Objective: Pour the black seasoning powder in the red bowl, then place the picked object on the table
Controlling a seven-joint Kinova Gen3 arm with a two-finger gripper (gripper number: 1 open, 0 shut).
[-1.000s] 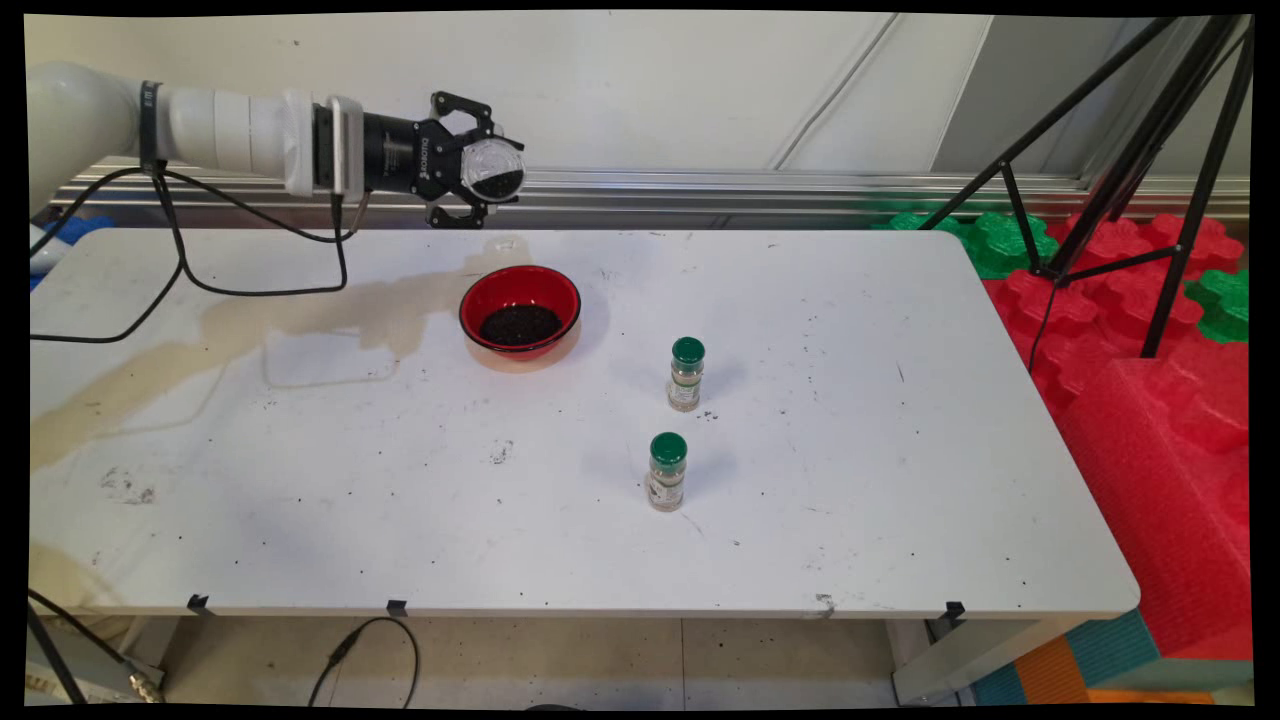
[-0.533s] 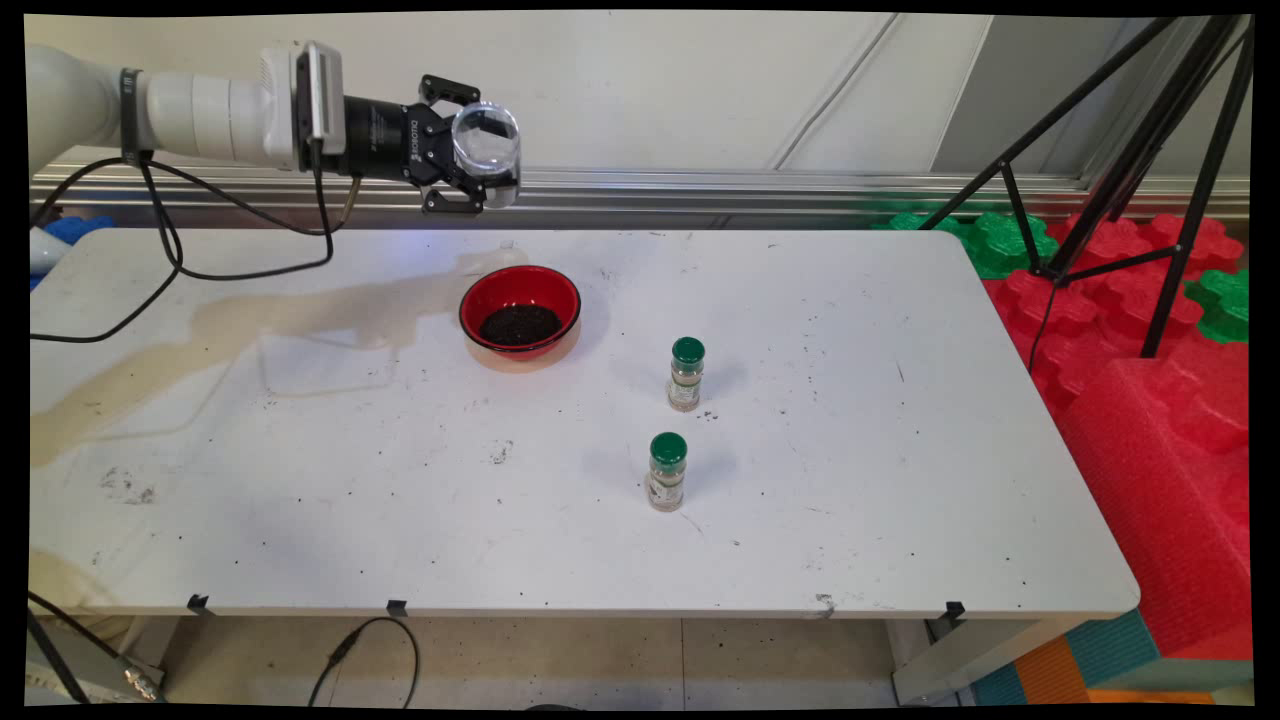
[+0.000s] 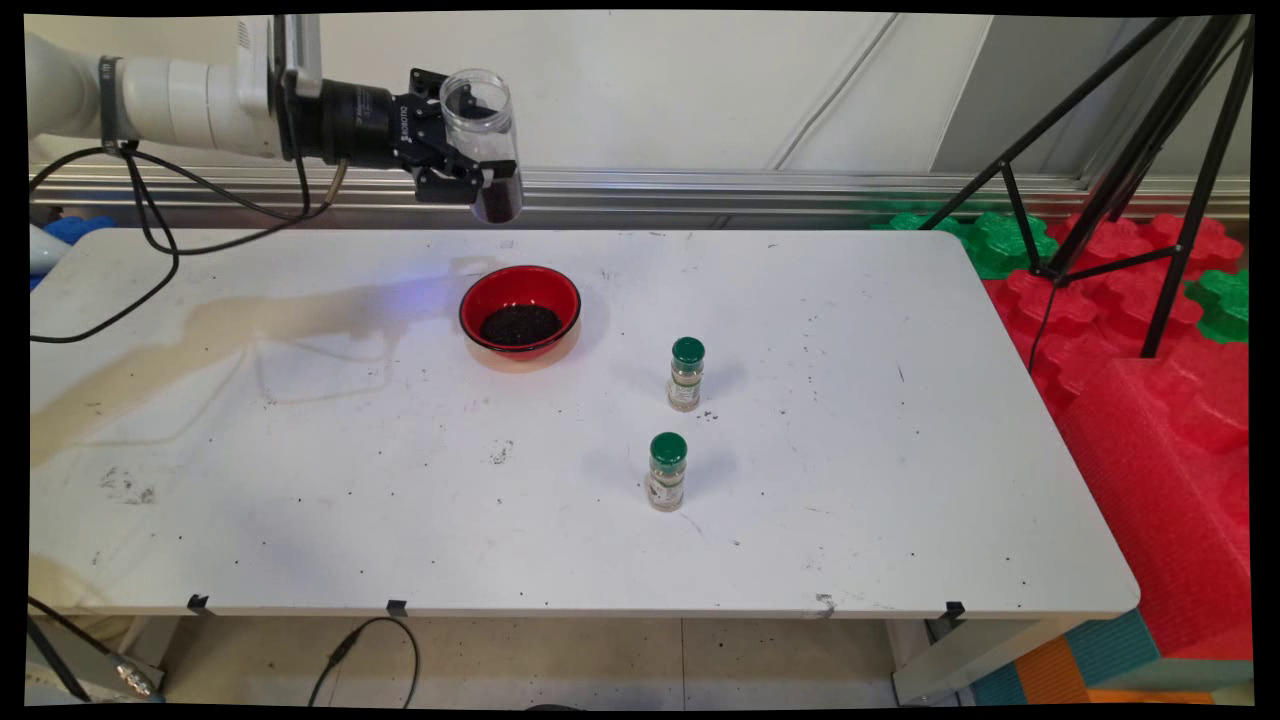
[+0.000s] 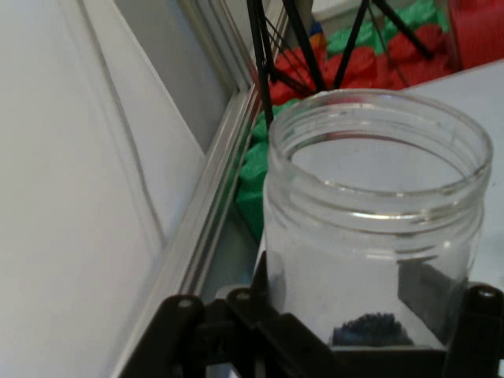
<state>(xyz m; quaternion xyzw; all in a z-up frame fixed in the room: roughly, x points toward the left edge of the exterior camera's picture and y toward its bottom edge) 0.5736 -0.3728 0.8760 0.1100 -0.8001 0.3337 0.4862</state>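
Gripper [image 3: 470, 150] clamps clear jar [image 3: 483, 140] high over table's [image 3: 300, 500] far edge, near upright, mouth up; red bowl [image 3: 520, 310] below w/ open room.

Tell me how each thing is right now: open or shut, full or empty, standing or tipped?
Clear jar: lidless, nearly upright, held in the air, a little dark stuff at the bottom.
Gripper: shut on the clear jar.
Red bowl: upright on the table, dark grains inside.
Far spice jar: standing, green cap on.
Near spice jar: standing, green cap on.
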